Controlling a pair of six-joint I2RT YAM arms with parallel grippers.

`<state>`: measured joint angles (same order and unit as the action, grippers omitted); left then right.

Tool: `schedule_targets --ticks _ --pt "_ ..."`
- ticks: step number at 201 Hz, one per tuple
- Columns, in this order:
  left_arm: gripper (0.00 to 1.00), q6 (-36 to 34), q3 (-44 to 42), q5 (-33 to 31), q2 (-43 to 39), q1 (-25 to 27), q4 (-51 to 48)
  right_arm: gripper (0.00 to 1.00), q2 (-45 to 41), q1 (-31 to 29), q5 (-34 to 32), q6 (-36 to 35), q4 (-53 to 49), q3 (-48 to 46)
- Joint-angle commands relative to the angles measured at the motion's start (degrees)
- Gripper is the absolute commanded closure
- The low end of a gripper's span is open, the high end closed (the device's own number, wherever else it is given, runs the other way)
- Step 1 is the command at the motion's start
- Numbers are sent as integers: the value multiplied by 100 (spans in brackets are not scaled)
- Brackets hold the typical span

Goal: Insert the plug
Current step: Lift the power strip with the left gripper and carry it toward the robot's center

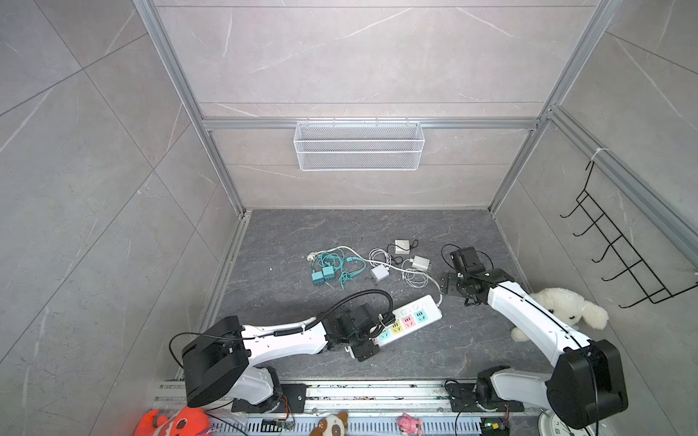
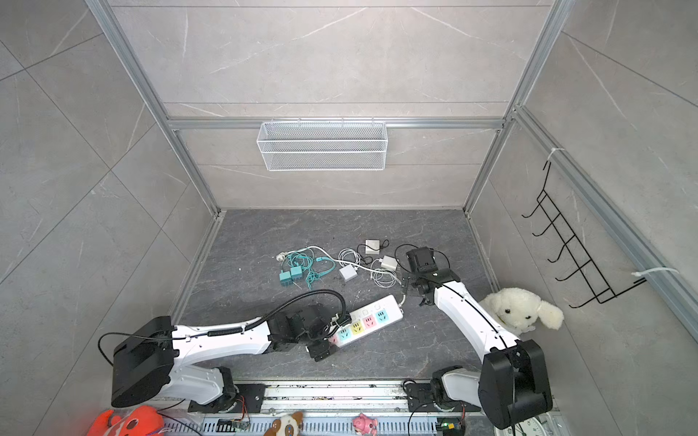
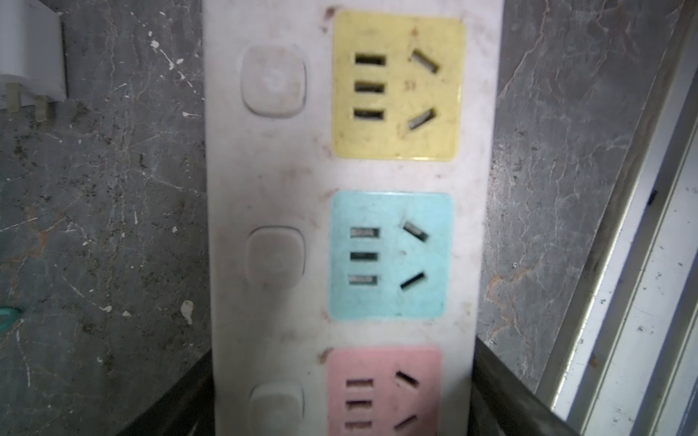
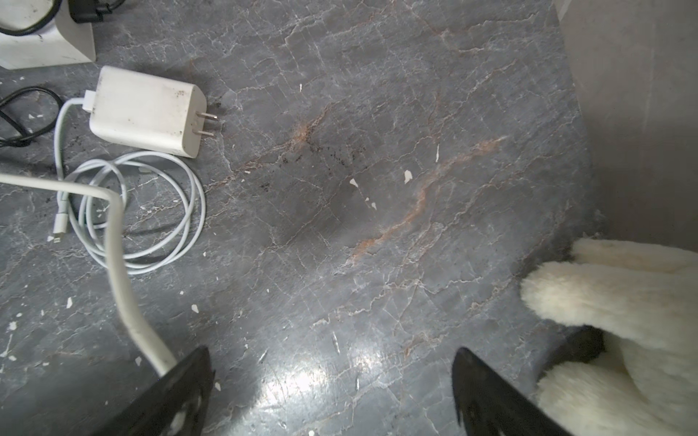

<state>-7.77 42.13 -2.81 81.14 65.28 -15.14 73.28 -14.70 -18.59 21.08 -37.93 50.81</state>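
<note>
The left gripper [image 3: 342, 351] has its jaws partly open, about as wide as the power strip [image 3: 264, 181], and they are closed on it. In the left wrist view one dark finger [image 3: 177, 396] lies against one long edge of the strip and the other finger [image 3: 502, 385] against the opposite edge. The pink socket [image 3: 381, 389] is right between the jaws. The blue socket [image 3: 391, 256] and then the yellow socket [image 3: 396, 87] follow ahead of them along the strip. In a top view the jaws take the strip [image 1: 411, 317] at the end that is far from its cord.

The right gripper [image 4: 331, 353] has its jaws fully apart and holds nothing; between them there is only the bare dark floor [image 4: 340, 188]. The thick white cord [image 4: 117, 264] of the strip runs up to one finger [image 4: 177, 396] and goes out of sight behind it; whether they touch I cannot tell. The plush dog [image 4: 623, 302] lies just beside the other finger [image 4: 487, 396].

The plug [image 4: 145, 111], a white charger with two flat prongs, lies flat on the floor ahead of the right jaws, off to the side of the cord. It is clear of both fingers, and its prongs point across the line of the jaws. Its thin cable [image 4: 189, 211] is coiled between it and the jaws. The plug is well apart from the left jaws.
</note>
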Motion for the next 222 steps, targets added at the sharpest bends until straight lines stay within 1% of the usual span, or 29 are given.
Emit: schedule_targets --ticks 1,10,28,63,82,91,109,133,155,165,175,191,222 --pt "42 -415 367 175 242 29 31 1 67 33 57 114 -59 -98" --pt "41 -427 454 171 403 22 -112 1 99 37 90 120 -54 -112" --pt "41 -462 607 -57 680 26 -350 1 97 36 125 142 -19 -152" --pt "40 -514 725 -218 875 27 -440 1 46 41 110 137 18 -258" --pt "31 -502 774 -192 949 29 -434 1 46 46 121 152 52 -299" --pt "29 -481 816 -176 1010 29 -454 1 47 46 141 159 75 -321" --pt "27 -446 916 -182 1175 28 -548 1 55 45 154 158 103 -357" --pt "25 -431 1014 -349 1378 25 -611 1 68 54 150 144 120 -392" --pt "20 -401 1142 -451 1520 28 -707 1 76 52 151 159 134 -396" --pt "20 -382 1185 -455 1574 25 -732 1 96 55 154 168 141 -390" --pt "19 -383 1214 -447 1605 28 -745 1 109 54 154 166 148 -375" --pt "14 -357 1244 -523 1633 29 -736 1 151 50 171 164 146 -353" --pt "11 -321 1260 -540 1578 28 -736 1 184 53 194 170 177 -335"
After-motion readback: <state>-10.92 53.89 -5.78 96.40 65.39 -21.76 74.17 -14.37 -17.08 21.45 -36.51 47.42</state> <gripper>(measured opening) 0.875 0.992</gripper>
